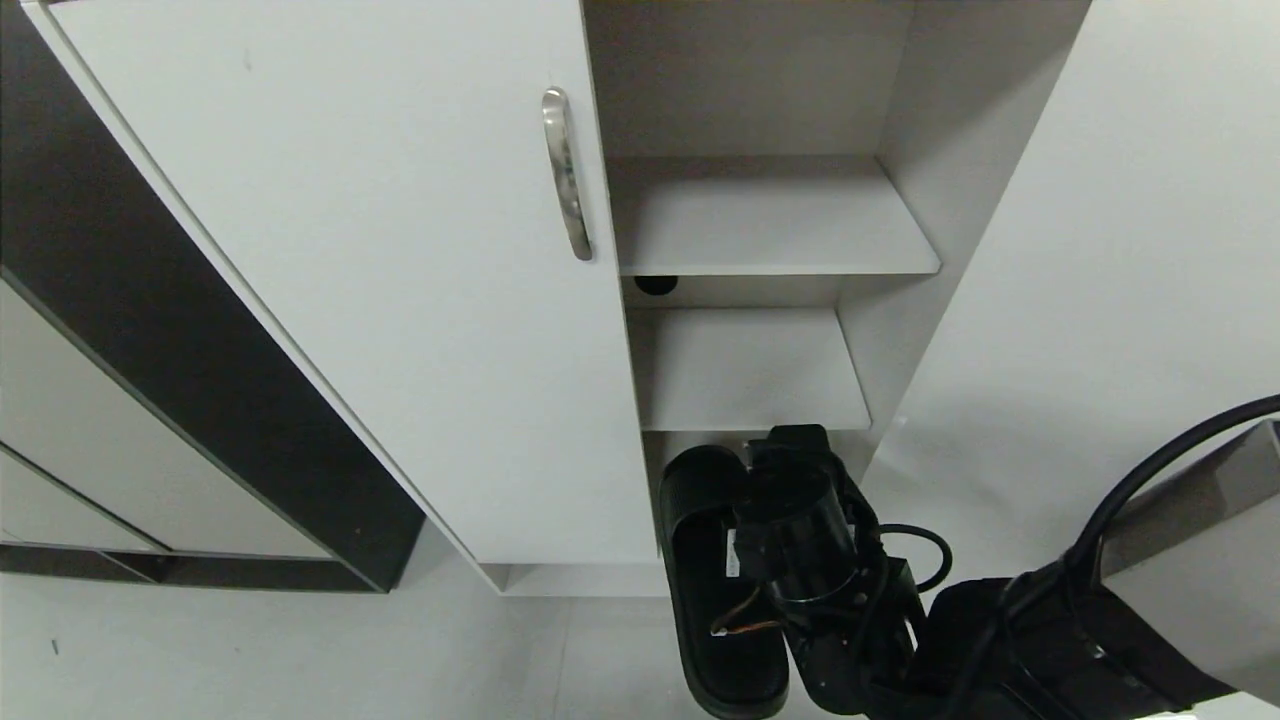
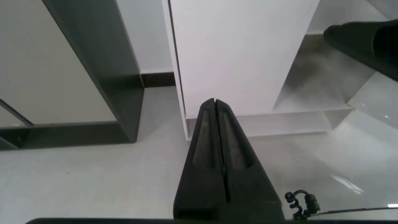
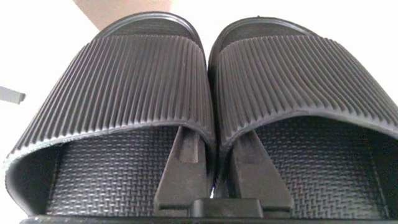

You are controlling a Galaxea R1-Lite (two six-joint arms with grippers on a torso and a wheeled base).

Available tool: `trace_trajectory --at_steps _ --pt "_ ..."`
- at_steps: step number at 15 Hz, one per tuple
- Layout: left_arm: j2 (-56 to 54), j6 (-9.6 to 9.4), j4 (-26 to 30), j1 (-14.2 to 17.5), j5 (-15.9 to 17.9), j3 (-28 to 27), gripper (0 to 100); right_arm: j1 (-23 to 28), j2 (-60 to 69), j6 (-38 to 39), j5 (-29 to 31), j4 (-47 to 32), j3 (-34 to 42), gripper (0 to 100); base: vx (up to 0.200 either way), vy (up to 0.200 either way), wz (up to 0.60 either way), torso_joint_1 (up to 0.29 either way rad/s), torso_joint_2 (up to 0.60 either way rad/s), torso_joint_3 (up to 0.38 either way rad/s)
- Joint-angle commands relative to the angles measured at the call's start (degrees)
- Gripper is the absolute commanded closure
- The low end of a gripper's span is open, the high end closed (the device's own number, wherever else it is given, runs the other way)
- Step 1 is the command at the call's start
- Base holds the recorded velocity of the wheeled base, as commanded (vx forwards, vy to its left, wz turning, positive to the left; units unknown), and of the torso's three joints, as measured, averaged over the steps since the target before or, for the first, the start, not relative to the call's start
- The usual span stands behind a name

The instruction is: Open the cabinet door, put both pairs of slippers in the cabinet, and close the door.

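Right pincer [image 3: 214, 142]: narrow, clamped on the pair of slippers [image 3: 137, 81], one finger [image 3: 181, 168] inside each slipper, pinching the two inner side walls together.
Left pincer [image 2: 214, 107]: fully closed, holding nothing, hanging over the floor [image 2: 93, 180], facing the lower part of the closed door [image 2: 236, 56] and apart from it.
Place of the pair of slippers: near the right half of the cabinet [image 1: 900, 120], side by side, toes pointing far, at the mouth of the lowest compartment just under the lower shelf [image 1: 750, 368]; lifted or touching the floor, cannot tell.
Doors: closed door on the left, with a metal handle [image 1: 567, 175]; white panel [image 1: 1120, 250] at the right, probably the opened door.
Step in hand: by judgement, placing this pair into the cabinet, after the opening of the door and before the closing.
Next move: raising the pair enough for the toes to pass over the front edge of the lower shelf, and pushing it in onto that shelf; then setting it down flat, spreading the fingers, and drawing the arm back straight without dragging the slippers out.
Count: two black slippers with ribbed straps, so one pair; two pincers; two shelves, the upper shelf [image 1: 770, 215] and the lower shelf; one handle; one closed door.
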State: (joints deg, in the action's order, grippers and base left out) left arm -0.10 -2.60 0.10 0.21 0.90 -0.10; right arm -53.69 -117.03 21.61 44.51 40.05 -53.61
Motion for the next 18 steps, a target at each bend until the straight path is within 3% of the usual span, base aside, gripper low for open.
trace_trajectory --at_steps 1,5,11,18 --pt "0.1 0.05 -0.01 -0.03 -0.02 0.1 100 -0.01 0.49 -2.54 0.67 2.58 1.23 100 0.0 0.0 0.0 0.002 -0.01 -0.159" --pt "0.1 0.05 -0.01 -0.03 -0.02 0.1 100 1.57 -0.39 -14.32 2.87 21.21 5.36 100 0.0 0.0 0.0 0.002 0.0 -0.024" --pt "0.1 0.05 -0.01 0.06 -0.02 0.1 100 2.54 -3.82 -14.41 3.04 28.16 5.54 100 0.0 0.0 0.0 0.0 0.0 0.0" --pt "0.1 0.14 -0.01 0.06 -0.02 0.1 100 2.89 -6.98 -14.14 2.78 30.71 5.45 100 0.0 0.0 0.0 0.0 0.0 0.0"
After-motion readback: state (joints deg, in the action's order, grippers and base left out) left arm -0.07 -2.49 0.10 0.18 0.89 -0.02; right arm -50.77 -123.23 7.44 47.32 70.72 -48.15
